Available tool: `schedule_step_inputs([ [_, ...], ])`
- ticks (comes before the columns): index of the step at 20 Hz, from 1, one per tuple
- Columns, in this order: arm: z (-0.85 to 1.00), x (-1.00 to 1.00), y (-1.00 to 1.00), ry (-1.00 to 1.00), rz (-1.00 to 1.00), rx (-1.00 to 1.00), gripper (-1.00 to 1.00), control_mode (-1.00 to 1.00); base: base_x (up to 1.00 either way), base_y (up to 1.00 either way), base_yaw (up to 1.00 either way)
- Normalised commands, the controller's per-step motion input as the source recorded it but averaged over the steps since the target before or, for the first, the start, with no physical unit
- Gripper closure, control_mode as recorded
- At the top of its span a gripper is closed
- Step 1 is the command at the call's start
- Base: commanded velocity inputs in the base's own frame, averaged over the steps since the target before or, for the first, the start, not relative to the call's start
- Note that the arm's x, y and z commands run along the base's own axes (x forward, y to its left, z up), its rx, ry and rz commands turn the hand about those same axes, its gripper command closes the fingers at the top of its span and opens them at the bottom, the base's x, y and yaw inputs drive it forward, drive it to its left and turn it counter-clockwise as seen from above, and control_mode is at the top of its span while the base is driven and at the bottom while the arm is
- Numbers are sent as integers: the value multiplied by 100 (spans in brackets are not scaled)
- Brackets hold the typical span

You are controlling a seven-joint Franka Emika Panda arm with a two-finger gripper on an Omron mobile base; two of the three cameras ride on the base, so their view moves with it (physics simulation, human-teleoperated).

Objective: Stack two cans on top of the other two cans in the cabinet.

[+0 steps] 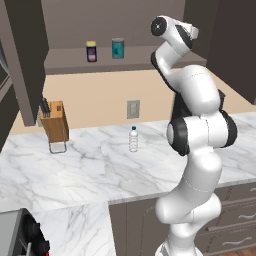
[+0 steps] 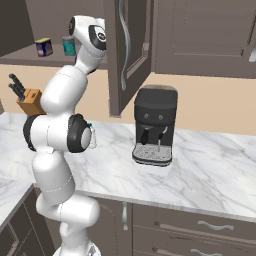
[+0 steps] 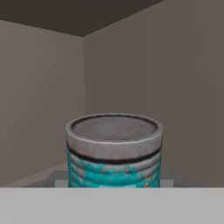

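knife block point(image 1: 54, 121), water bottle point(image 1: 133, 139), coffee machine point(image 2: 155, 125)

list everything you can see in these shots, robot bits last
teal can: one on the shelf; a teal can with a silvery-grey rim sits close in front of the hand camera, upright, inside the cabinet
dark blue can: 1, blue label, cream top, on the shelf left of the teal can
cabinet: 1, dark grey-brown, on the wall, doors open
knife block: 1, wooden, left on the counter
water bottle: 1, clear, mid counter
wall socket: 1, grey, on the beige wall
coffee machine: 1, dark grey, right on the counter
counter: 1, white marble
drawers: grey-brown, under the counter
arm: 1, white with dark joints, reaching up to the shelf
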Motion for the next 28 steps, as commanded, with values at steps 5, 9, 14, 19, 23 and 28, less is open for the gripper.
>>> schedule_step_inputs([
  [5,-3,0,-1,0,3,-6,100,-100,0,0,0],
  [9,-11,-2,0,1,0,-1,100,-100,0,0,0],
  [14,-19,0,0,2,0,0,100,-100,0,0,0],
  [19,-17,0,0,0,0,0,100,-100,0,0,0],
  [23,-18,5,0,0,0,0,-100,-100,0,0,0],
  [28,-15,3,-1,0,0,0,-100,-100,0,0,0],
])
